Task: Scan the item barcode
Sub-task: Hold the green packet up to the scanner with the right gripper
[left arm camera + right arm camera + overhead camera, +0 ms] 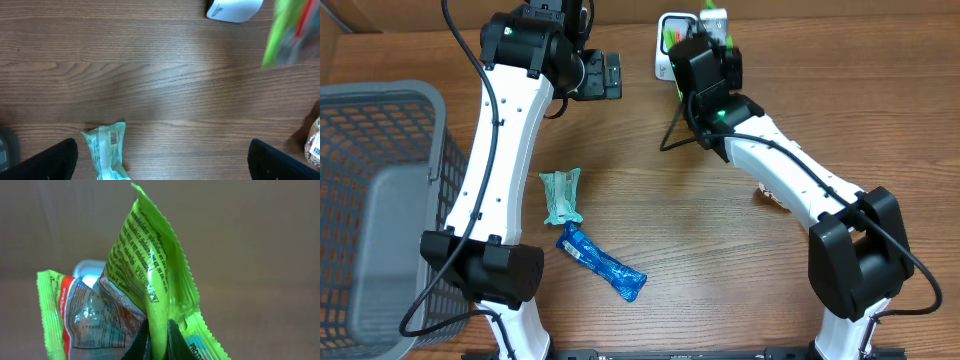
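On your far left the grey basket (380, 92) stands at the bench (720, 290) edge, probably the drop spot for scanned items. Your left gripper (609, 76) hangs above the bench with its jaws wide apart and nothing between them, parked aside, I judge, so it keeps clear of the reader. Nearer you, the teal packet (561, 196) and the blue packet (601, 262) lie flat on the bench, close together but not touching, and look to be waiting their turn. Further right the white scanner (667, 52) sits at the far edge. Your right gripper (157, 341) has its jaws clamped on the lower edge of the green packet (150, 275) and holds it off the bench, just beside the scanner. The packet stands upright and creased with its print facing out, presumably to offer the barcode, though you cannot see the code itself here. One more small packet (770, 196) lies beneath the right arm
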